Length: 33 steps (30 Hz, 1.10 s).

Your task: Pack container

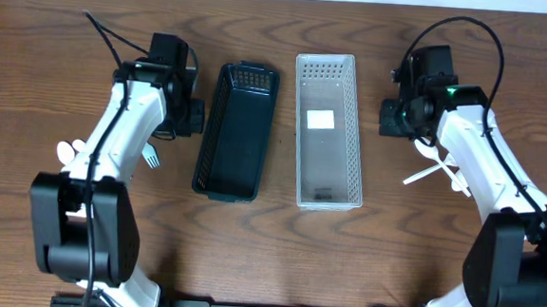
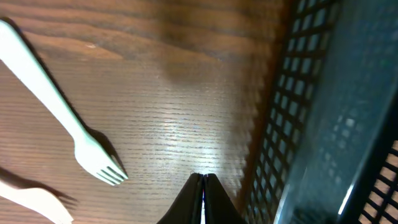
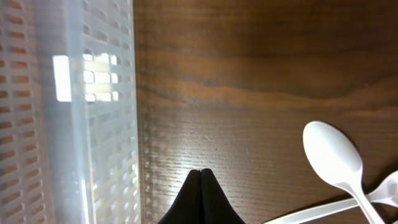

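**Baskets at centre, cutlery outboard, both grippers shut and empty**

The black basket [image 1: 236,137] and white basket [image 1: 328,162] are set side by side on the table [image 1: 277,258], long axes running away from the robot. A white fork [image 2: 62,118] is seen outboard of the left gripper [image 2: 203,180], and white spoons [image 3: 333,155] outboard of the right gripper [image 3: 200,177]. Both pairs of jaws are pressed together; nothing is held.

Wooden table [image 1: 267,258] — dark brown, grain showing
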Each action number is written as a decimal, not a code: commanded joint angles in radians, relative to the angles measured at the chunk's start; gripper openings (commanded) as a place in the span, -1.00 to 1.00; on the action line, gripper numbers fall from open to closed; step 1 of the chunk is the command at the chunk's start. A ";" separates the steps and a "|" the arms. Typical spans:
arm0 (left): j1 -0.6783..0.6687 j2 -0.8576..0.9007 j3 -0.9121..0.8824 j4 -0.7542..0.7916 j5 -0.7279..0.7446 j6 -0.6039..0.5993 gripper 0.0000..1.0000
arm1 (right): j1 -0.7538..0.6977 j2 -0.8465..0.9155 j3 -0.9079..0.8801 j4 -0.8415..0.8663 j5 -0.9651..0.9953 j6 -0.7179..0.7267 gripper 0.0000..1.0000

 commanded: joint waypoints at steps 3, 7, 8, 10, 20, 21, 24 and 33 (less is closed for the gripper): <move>0.004 0.045 0.014 -0.001 -0.011 -0.001 -0.88 | -0.002 0.016 0.014 -0.030 -0.030 0.010 -0.97; 0.004 0.061 0.013 -0.016 0.026 -0.002 -0.88 | 0.025 0.016 0.008 -0.038 -0.079 -0.025 -0.97; 0.004 0.061 0.012 -0.020 0.048 -0.002 -0.88 | 0.035 0.016 0.006 -0.038 -0.091 -0.029 -0.97; 0.004 0.061 0.011 -0.028 0.087 -0.002 -0.88 | 0.055 0.016 0.006 -0.038 -0.119 -0.036 -0.97; -0.012 0.061 0.011 -0.101 0.132 -0.006 -0.88 | 0.158 0.016 0.006 -0.032 -0.196 -0.088 -0.92; -0.016 0.061 0.011 -0.106 0.132 -0.006 -0.88 | 0.162 0.016 0.006 -0.029 -0.196 -0.088 -0.92; -0.037 0.061 0.011 -0.125 0.132 -0.006 -0.88 | 0.166 0.016 0.006 -0.028 -0.184 -0.087 -0.92; -0.160 0.061 0.011 -0.149 0.131 -0.010 -0.88 | 0.166 0.016 0.006 -0.032 -0.130 -0.087 -0.91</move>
